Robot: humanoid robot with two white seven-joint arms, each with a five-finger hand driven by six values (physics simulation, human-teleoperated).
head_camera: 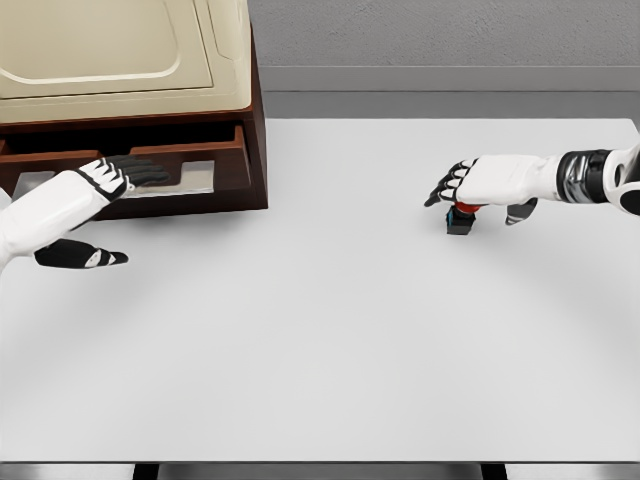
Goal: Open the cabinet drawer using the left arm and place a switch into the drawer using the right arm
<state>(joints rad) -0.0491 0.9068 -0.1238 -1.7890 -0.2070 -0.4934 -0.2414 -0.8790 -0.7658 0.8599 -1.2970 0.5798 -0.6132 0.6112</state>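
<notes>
counter (330,330): white, wide, takes up most of the head view; grey wall behind it.
cabinet (130,100): far left corner of the counter, dark brown wooden frame with a cream panelled upper part.
drawer (190,165): low in the cabinet front, reddish-brown face, pulled out a little; dark inside shows behind the front edge.
left robot hand (125,178): arm comes in from the lower left, white forearm, black fingers (150,175) stretched out flat and reaching in front of the drawer's face; thumb (80,256) hangs low, apart from the other fingers, above the counter. Whether the fingers actually hook the drawer edge can't be told; nothing is clearly clasped.
right robot hand (480,190): arm comes in from the right edge, white palm facing down, black fingertips pointing left and slightly down, fingers loosely extended, not wrapped around anything. It sits right over the switch, touching or nearly touching its top; contact can't be told for sure.
switch (461,219): small dark box with a red part on top, standing on the counter's right half, well apart from the cabinet, partly hidden under the right robot hand. Not in the drawer.
shadows: soft grey patches on the counter under both arms.
</notes>
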